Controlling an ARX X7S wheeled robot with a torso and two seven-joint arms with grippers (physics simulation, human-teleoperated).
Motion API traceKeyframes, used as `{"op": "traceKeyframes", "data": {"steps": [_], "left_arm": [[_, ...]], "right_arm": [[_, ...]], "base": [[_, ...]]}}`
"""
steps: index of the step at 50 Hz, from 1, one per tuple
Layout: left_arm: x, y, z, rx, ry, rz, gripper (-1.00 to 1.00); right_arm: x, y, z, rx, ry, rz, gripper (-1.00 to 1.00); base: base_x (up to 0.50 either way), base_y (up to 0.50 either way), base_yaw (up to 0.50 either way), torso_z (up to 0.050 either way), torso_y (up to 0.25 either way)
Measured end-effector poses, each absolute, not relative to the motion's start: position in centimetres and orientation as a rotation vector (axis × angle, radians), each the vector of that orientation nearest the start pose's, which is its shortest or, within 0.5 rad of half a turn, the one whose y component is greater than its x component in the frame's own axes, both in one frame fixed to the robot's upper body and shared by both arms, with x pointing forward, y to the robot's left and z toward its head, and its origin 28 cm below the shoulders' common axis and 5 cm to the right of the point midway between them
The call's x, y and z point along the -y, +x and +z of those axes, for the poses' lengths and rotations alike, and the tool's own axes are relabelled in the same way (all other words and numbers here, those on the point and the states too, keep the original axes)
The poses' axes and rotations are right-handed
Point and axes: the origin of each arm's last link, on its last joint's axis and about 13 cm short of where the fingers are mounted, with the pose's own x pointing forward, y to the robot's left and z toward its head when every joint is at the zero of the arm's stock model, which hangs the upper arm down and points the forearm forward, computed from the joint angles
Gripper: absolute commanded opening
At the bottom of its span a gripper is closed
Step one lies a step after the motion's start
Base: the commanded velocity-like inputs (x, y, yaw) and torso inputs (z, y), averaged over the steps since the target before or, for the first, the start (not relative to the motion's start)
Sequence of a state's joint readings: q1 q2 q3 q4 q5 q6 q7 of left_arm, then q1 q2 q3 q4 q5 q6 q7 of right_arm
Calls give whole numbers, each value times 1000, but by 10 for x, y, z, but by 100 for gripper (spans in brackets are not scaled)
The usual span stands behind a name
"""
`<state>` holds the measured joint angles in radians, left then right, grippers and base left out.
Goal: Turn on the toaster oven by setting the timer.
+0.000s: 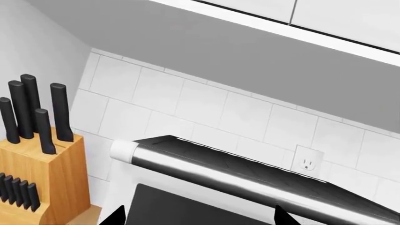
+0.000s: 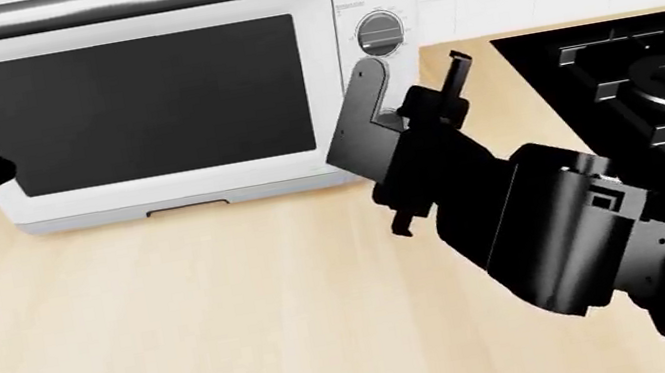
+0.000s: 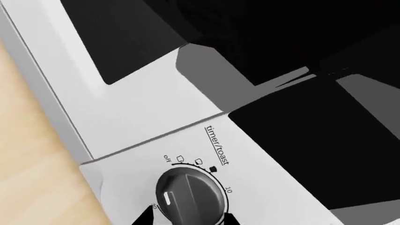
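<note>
My right gripper (image 2: pixel 417 99) is up against the control panel of the toaster oven (image 2: pixel 157 104), and in the right wrist view its two dark fingertips (image 3: pixel 142 216) sit on either side of the timer knob (image 3: pixel 189 197), spread a little wider than the knob and, as far as I can tell, not yet pinching it, so I hold nothing. The knob is the lower dial, under the words "timer/toast", with "off" at one side of its scale and "10" at the other (its light pointer mark sits away from both; I cannot read exactly what it points to). In the head view my wrist hides this knob, and only the upper knob (image 2: pixel 379 34) shows above the gripper. The oven stands at the back of the wooden counter (image 2: pixel 193 321), its dark glass door (image 2: pixel 144 106) under the silver bar handle (image 2: pixel 99 2), with the black gas hob (image 2: pixel 654 82) off to my right. My left gripper (image 1: pixel 200 216) hangs near that handle, open and empty, with a knife block (image 1: pixel 44 173) just beside it and a wall socket (image 1: pixel 307 161) on the tiles behind. I judge I am at the grasping step: next I should close on the knob squarely, then roll my wrist to carry the pointer into the minutes, keeping the fingers centred so they do not slip off the ridge.
</note>
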<state>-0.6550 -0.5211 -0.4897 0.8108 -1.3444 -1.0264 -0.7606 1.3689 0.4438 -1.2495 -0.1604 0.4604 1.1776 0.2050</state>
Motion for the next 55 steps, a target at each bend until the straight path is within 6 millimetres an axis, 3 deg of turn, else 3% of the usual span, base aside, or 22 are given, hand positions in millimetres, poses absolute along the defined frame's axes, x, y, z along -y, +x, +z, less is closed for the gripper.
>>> {"op": "traceKeyframes", "data": {"steps": [55], "left_arm": [[-277,186,278,416,-279,101,100]], "right_arm": [[64,322,222,-144,-901,205,-100]], "base": [[6,2,5,0,0]]}}
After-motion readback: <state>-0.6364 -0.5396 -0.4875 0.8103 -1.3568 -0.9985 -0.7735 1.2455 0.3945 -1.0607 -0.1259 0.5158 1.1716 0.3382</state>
